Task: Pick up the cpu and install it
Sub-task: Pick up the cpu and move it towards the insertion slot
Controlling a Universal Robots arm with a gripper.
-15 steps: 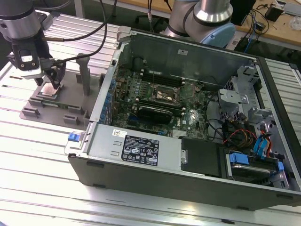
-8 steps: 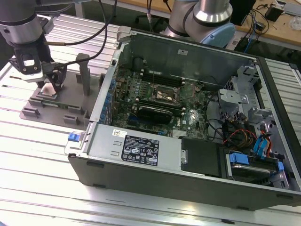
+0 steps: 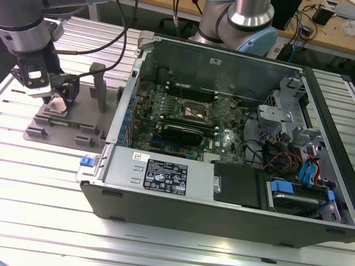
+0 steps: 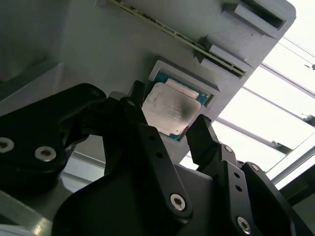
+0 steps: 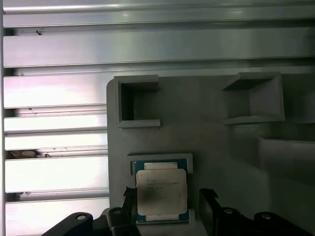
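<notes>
Gripper [image 4: 168, 117]: jaws spread, nothing held; set astride cpu [image 5: 161, 191], contact not discernible.
Cpu: seated flat in recess of grey holder tray [image 5: 206, 113], on exterior view's left; not yet lifted.
PC case [image 3: 166, 177]: opened, well apart from tray; mobo socket [image 3: 195, 110] judged unfilled.
Status: approach made; pick-up and install outstanding.

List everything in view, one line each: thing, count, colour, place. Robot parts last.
cpu: one, silver top, seated in the tray's recess.
tray: one, grey, on the table at the exterior view's left.
computer case: one, black, open, exterior view's centre.
motherboard: one, green, inside the case.
socket: one, black with metal frame, on the motherboard.
table: one, silver, slatted, under everything.
gripper: one, black, open, straddling the cpu.
</notes>
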